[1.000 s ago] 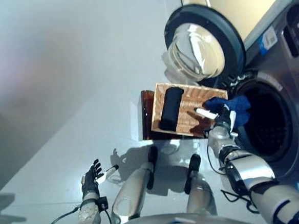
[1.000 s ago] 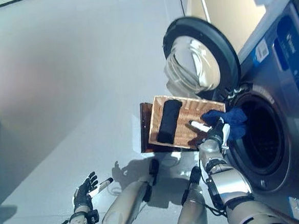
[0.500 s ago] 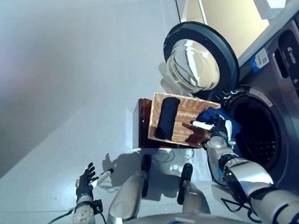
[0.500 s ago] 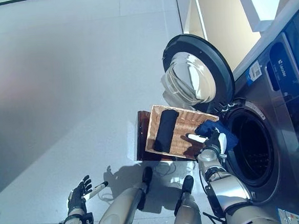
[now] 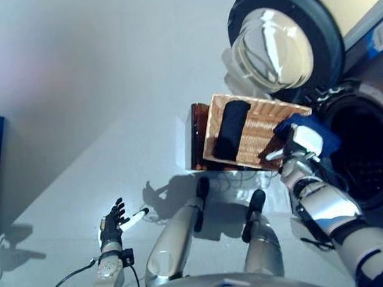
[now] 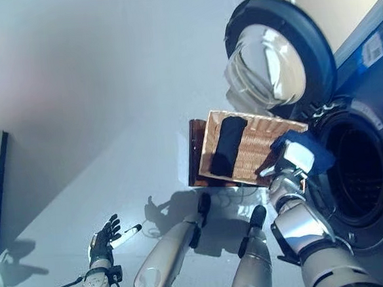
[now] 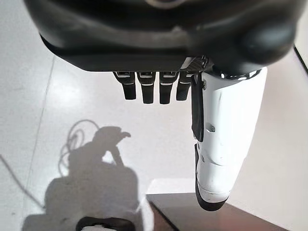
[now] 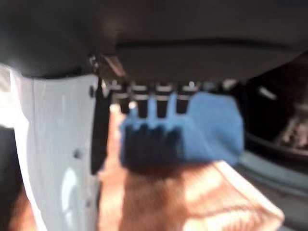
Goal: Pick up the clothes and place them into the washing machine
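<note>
Floor: a pale grey floor (image 5: pixel 95 78) filled most of the head views, with the front-loading washing machine (image 5: pixel 377 170) along the far right side.
Washing machine door: the round door (image 5: pixel 282 35) stood swung wide open, its glass bowl facing the room, just beyond the basket.
Drum: the dark drum opening (image 6: pixel 358 171) sat just beside the basket's right end, no clothing visible inside it.
Basket: the wicker basket (image 5: pixel 259 129) rested on a dark brown stand (image 5: pixel 197 136), pressed up near the machine's front.
Black cloth: a rolled black cloth (image 5: pixel 232 129) lay inside the basket, towards the end away from the drum.
Blue cloth: the blue cloth (image 5: pixel 309 132) was at the basket's drum-side corner, bunched up over the rim between basket and drum mouth.
Right hand: the right hand (image 5: pixel 296 150) was at that same corner, and in its wrist view the fingers (image 8: pixel 144 132) were straight against the blue cloth (image 8: pixel 211 127), not gripping it, above the wicker weave, white-covered thumb alongside.
Left hand: the left hand (image 5: pixel 113 224) hung low over the floor, well apart from the basket, fingers spread and straight, holding nothing; its wrist view showed straight fingers (image 7: pixel 149 89) and the white thumb over bare floor.
</note>
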Robot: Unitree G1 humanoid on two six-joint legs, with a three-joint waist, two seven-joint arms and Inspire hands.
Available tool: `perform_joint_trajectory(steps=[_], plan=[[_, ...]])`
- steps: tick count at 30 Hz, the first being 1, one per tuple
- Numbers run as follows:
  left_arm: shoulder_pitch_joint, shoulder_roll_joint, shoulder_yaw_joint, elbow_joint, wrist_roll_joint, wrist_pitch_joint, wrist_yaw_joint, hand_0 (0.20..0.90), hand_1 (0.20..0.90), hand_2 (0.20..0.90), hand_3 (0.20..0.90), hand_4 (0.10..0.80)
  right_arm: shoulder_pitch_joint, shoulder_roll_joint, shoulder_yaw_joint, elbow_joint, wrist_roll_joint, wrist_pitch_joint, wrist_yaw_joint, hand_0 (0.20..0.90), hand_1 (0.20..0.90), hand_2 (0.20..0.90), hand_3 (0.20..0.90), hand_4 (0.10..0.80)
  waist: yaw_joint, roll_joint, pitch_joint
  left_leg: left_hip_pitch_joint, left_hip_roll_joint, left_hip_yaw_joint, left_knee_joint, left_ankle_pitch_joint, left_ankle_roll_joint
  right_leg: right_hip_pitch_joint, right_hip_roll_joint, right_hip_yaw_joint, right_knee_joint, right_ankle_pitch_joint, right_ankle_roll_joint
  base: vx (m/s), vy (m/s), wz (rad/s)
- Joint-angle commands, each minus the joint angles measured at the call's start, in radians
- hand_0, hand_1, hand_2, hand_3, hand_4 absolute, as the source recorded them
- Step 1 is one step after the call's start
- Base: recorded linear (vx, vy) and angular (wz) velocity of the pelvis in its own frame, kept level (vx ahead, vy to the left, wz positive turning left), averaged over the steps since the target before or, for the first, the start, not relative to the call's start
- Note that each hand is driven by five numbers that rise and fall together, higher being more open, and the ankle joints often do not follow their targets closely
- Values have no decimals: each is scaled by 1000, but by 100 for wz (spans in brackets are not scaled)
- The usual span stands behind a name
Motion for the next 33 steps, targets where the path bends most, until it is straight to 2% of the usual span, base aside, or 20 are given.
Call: perform_joint_trajectory(steps=[1, 10, 11, 12, 13, 14, 15, 24, 33], plan=[[26, 51, -12, -44, -8, -20, 31, 900, 900, 900, 900, 800, -76, -142, 71, 11, -68, 49, -83, 900, 900, 900, 900, 800, 17, 5, 1, -62, 1, 21, 42, -40, -67, -45, 22, 6, 72, -41, -90, 0, 0, 0], [31, 41, -62, -112, -24, -16, 32, 900, 900, 900, 900, 800, -117, -242, 133, 25, -158, 108, -73, 900, 900, 900, 900, 800, 13, 25, 19, -116, 2, 23, 86, -51, -70, -107, 23, 17, 136, -64, -103, 10, -2, 0], [32, 39, -65, -115, -27, -17, 34, 900, 900, 900, 900, 800, -116, -248, 138, 25, -166, 111, -72, 900, 900, 900, 900, 800, 14, 25, 18, -113, 1, 18, 102, -90, -74, -107, 27, 26, 156, -100, -99, 94, -17, 2], [31, 40, -66, -122, -30, -18, 33, 900, 900, 900, 900, 800, -116, -253, 140, 24, -170, 113, -72, 900, 900, 900, 900, 800, 13, 27, 19, -119, 2, 18, 106, -91, -74, -115, 29, 28, 163, -102, -100, 0, 0, 0], [30, 40, -66, -123, -30, -18, 33, 900, 900, 900, 900, 800, -117, -254, 139, 23, -170, 113, -73, 900, 900, 900, 900, 800, 12, 29, 23, -130, 2, 26, 98, -55, -69, -124, 26, 19, 151, -70, -108, -5, 3, 4], [28, 40, -66, -121, -28, -17, 36, 900, 900, 900, 900, 800, -117, -259, 140, 25, -173, 113, -71, 900, 900, 900, 900, 800, 13, 29, 21, -126, 3, 19, 114, -94, -75, -124, 30, 30, 170, -106, -102, -12, -15, 4], [25, 38, -67, -126, -28, -18, 44, 900, 900, 900, 900, 800, -116, -268, 142, 23, -176, 114, -71, 900, 900, 900, 900, 800, 14, 30, 26, -141, 5, 17, 123, -95, -75, -137, 30, 31, 178, -109, -104, 91, -35, 3], [18, 36, -71, -142, -25, -24, 66, 900, 900, 900, 900, 800, -115, -274, 150, 32, -186, 125, -72, 900, 900, 900, 900, 800, 25, 42, 43, -180, 9, 9, 143, -94, -77, -180, 31, 23, 220, -127, -111, -12, -17, 2], [12, 48, -64, -184, -4, -33, 91, 900, 900, 900, 900, 800, -101, -277, 139, 23, -181, 116, -66, 900, 900, 900, 900, 800, 45, 61, 56, -254, -10, -10, 197, -96, -77, -259, 15, 15, 334, -173, -122, -27, -15, 13]])
